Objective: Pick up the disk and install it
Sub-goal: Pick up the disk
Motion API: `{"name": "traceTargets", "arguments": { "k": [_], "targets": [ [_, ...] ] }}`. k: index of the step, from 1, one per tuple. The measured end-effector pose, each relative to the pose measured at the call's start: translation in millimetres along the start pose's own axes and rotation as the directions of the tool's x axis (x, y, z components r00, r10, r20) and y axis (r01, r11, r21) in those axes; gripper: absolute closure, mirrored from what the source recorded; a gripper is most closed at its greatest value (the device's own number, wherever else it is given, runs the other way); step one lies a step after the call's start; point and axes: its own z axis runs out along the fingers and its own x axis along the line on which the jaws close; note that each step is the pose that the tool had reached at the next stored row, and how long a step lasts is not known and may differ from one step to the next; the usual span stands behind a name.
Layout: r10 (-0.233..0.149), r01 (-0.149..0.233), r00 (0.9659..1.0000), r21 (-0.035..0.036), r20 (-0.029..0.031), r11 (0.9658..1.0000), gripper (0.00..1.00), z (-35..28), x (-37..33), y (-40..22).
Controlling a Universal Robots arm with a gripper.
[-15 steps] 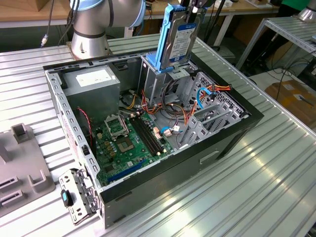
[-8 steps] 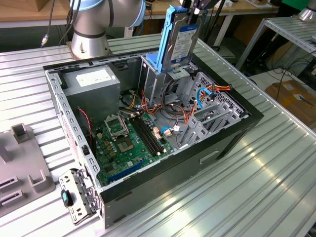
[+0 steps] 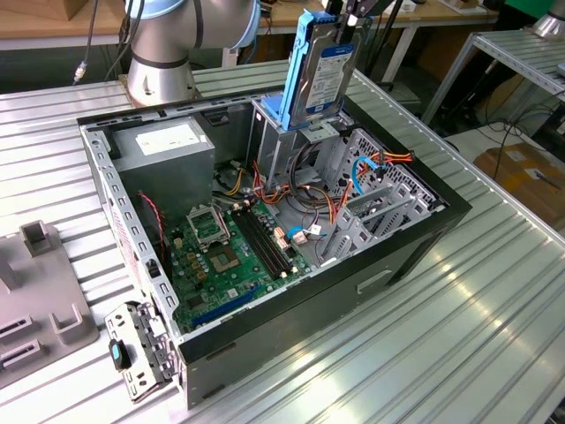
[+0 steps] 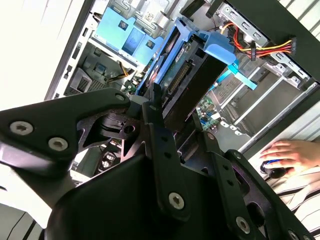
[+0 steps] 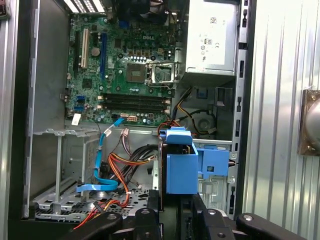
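The disk [image 3: 322, 75], a grey drive in a light-blue carrier, stands upright on its short end above the metal drive cage [image 3: 291, 146] of the open computer case. Its lower edge is level with the cage's top; whether it has entered the cage is hidden. My gripper [image 3: 349, 16] is shut on the disk's upper end. In the second wrist view the black fingers [image 4: 156, 125] clamp the disk [image 4: 187, 70] from both sides. In the first wrist view the disk [image 5: 181, 172] is seen end-on, with the gripper [image 5: 175, 202] in front, at the bottom of the picture.
The case [image 3: 415, 238] lies open on a ribbed metal table [image 3: 494, 336], showing the motherboard [image 3: 225, 256], power supply [image 3: 168, 146] and orange and blue cables [image 3: 366, 168]. The arm's base [image 3: 163, 62] stands behind it. Grey fixtures [image 3: 44, 300] sit at the exterior view's left. A person's hand [image 4: 290, 152] rests nearby.
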Motion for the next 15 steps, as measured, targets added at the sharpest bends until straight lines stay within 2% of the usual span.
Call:
{"name": "traceTargets", "arguments": {
  "k": [3,9,15],
  "targets": [
    [0.000,0.000,1.0000,0.0000,-0.0001,1.0000,0.65,0.0,0.3,0.0],
    [0.000,0.000,1.0000,0.0000,0.0001,1.0000,0.65,0.0,7.4,0.4],
    [0.000,0.000,1.0000,0.0000,0.0001,1.0000,0.65,-0.1,18.7,1.1]
  ]
}}
